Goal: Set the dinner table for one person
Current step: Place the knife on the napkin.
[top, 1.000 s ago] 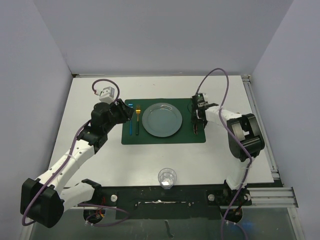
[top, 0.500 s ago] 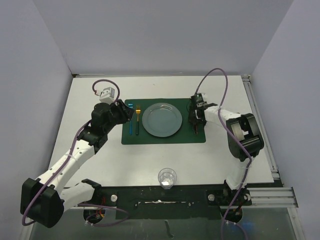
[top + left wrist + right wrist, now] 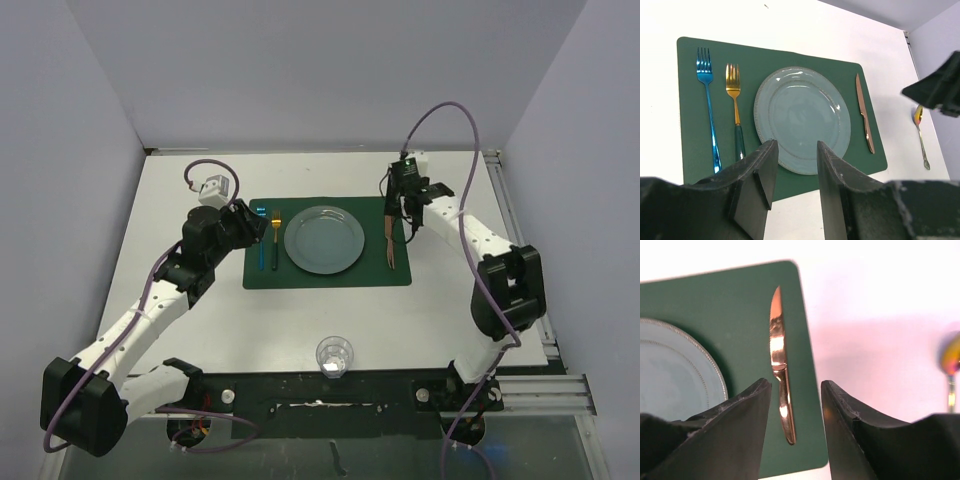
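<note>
White rectangular dinner table (image 3: pixel 300 320), long axis left-right.
My left gripper (image 3: pixel 795 147) and right gripper (image 3: pixel 795 385) gape empty; blue metal fork (image 3: pixel 707 100), gold metal fork (image 3: pixel 734 95), one round teal plate (image 3: pixel 324 239), one copper knife (image 3: pixel 777 335).

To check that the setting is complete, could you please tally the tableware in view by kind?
Forks: 2, a blue fork and a gold fork
Plate: 1
Knife: 1
Spoon: 1
Glass: 1
Placemat: 1
Total: 7
</note>
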Controlling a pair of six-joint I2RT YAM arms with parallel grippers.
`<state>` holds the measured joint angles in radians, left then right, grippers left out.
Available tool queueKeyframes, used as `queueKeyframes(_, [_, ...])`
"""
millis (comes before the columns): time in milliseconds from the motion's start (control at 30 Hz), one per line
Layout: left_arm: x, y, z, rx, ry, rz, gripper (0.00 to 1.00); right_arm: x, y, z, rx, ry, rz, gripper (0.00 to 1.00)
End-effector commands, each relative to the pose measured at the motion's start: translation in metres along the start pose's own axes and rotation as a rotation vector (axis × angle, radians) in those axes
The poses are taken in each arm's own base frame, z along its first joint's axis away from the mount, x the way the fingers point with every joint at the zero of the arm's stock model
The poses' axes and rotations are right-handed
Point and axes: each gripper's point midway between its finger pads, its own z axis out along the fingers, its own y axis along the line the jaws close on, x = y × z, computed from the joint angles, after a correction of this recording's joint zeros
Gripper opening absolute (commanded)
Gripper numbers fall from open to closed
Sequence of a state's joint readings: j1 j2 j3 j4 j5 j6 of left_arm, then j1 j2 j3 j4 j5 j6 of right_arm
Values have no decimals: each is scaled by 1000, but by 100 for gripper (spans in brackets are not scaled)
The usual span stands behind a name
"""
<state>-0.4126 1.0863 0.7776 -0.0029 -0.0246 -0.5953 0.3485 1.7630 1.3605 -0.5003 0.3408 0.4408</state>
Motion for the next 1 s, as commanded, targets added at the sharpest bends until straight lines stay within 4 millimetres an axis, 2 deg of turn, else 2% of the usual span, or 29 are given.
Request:
queueKeyframes(0, [-13,-14,-4,60,-46,0,36,-40,-40,-55,128,-117,6,45])
queueKeyframes(167, [-3,-16,4,74,3,13,36,-4,-90,-57,213,-28,80,45])
queueKeyframes(300, [11,-5,13,29,62,27,36,25,-134,-58,285,22,153,45])
queueKeyframes(433, [21,7,17,-14,91,47,35,37,-171,-69,366,51,194,44])
queueKeyframes(500, [21,10,16,-26,85,53,36,41,-184,-72,391,65,211,44])
queueKeyframes(700, [20,15,12,-56,86,66,35,57,-191,-74,395,94,233,44])
queueKeyframes(967, [27,21,8,-73,106,71,35,107,-202,-59,432,174,238,43])
